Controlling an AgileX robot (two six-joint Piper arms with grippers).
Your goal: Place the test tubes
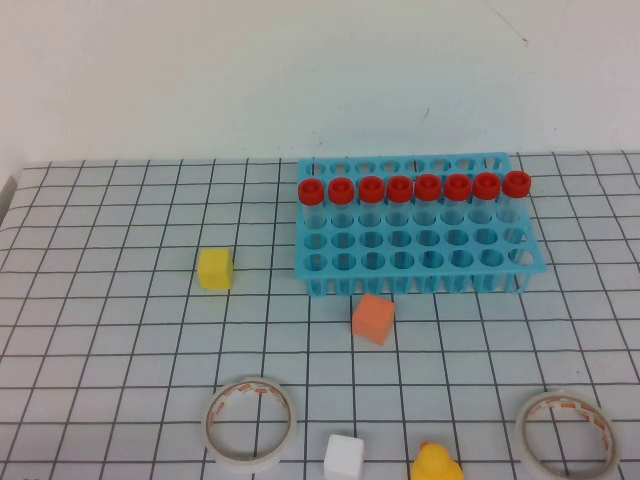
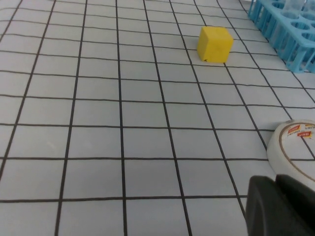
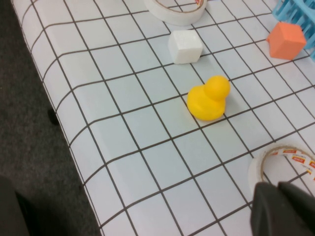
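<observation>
Left gripper (image 2: 276,196): jaws fully closed, holding nothing, hanging low over the near-left part of the table (image 2: 98,147). Just beside it is the left tape roll (image 2: 295,142). Further out are the yellow cube (image 2: 215,43) and a corner of the blue rack (image 2: 283,29). Right gripper (image 3: 280,201): same story, jaws pressed together and empty, low over the near-right table edge. The right tape roll (image 3: 283,164) is next to it. Past that are the yellow duck (image 3: 209,98), the white cube (image 3: 184,46) and the orange cube (image 3: 285,39). You won't see either gripper in the high view. Neither one is near the rack, so I'd read both arms as parked. Task items: eight red-capped test tubes (image 1: 415,190) stand upright in a single line toward the far side of the rack, caps level and touching or nearly so. The rows in front of them and the row behind look empty. I can't find a loose tube on the table or in either wrist view. The cubes, duck and tape rolls are clutter and none of it blocks the rack. My read is that placement is done, or at least there's nothing visible left to pick. If you expect more tubes, they're outside these views, so check before you call it complete.
</observation>
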